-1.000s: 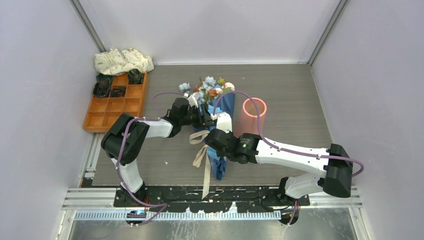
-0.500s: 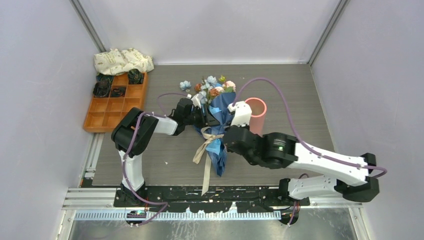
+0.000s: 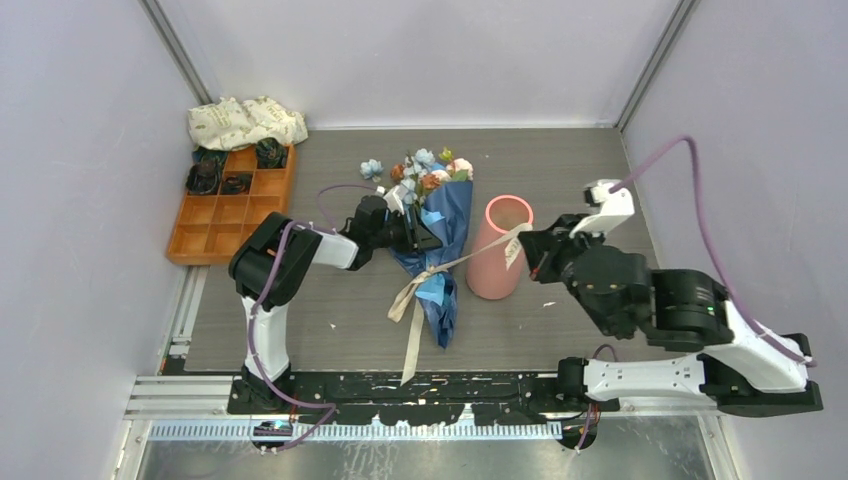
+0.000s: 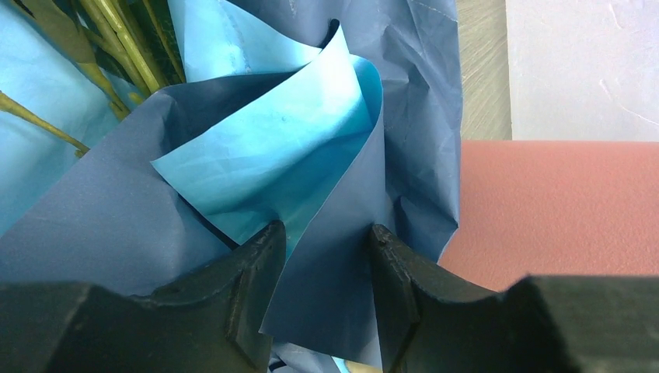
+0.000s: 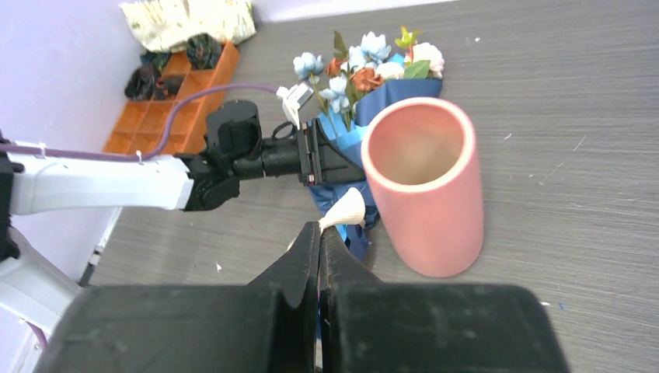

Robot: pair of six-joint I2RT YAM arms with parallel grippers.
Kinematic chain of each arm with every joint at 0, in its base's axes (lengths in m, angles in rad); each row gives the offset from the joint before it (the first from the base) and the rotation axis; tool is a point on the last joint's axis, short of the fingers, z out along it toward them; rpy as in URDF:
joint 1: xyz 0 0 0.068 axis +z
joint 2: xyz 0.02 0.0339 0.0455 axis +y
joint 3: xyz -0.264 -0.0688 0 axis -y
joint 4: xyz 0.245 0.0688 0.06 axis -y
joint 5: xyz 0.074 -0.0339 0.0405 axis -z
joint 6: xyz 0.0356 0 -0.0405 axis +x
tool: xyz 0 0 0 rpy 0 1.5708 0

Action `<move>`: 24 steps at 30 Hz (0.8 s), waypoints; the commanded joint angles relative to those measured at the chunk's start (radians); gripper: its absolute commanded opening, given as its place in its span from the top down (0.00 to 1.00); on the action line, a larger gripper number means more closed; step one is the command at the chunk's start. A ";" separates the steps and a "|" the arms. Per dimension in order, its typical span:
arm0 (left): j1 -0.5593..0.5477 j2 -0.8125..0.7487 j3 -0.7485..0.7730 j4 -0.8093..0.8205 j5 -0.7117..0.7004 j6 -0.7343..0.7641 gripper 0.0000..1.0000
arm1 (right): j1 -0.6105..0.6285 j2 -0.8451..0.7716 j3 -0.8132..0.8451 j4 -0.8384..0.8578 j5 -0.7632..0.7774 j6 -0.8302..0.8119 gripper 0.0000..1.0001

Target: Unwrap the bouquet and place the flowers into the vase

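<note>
— Where was the bouquet [image 3: 437, 250] when we looked?

— It lay on the tabletop [image 3: 580, 180] with the blooms toward the far wall. The vase [image 3: 495, 280] stood just beside it, on its right. The left tool [image 4: 326, 260] had its jaws half-way together on a fold of the dark blue paper. The right tool [image 5: 320, 233] was pressed fully together on the end of the beige ribbon [image 3: 470, 256], which ran tight across the vase wall.

— How did we think it would handle?

— We judged the bundle light and soft. The paper seemed thin, so it could crumple or tear, and a pinch on one fold would hold only against a gentle pull. The ribbon looked smooth and could slip out of the fingers.

— And the flowers [image 3: 430, 175]?

— The heads looked delicate. We would rather take the green stems, low down and all together. We also feared that the tight ribbon could tip the vase.
</note>
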 commanded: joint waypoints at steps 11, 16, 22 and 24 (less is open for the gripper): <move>0.008 0.102 -0.001 -0.259 -0.188 0.083 0.53 | 0.005 -0.044 0.247 0.002 0.138 -0.191 0.99; 0.053 0.051 -0.025 -0.304 -0.197 0.084 0.53 | 0.005 -0.024 0.281 0.058 0.119 -0.256 0.99; 0.102 -0.096 -0.061 -0.362 -0.160 0.103 0.54 | 0.005 0.006 0.272 0.035 0.090 -0.233 0.99; 0.101 -0.186 -0.064 -0.420 -0.170 0.113 0.55 | 0.004 0.014 0.263 0.027 0.085 -0.218 0.99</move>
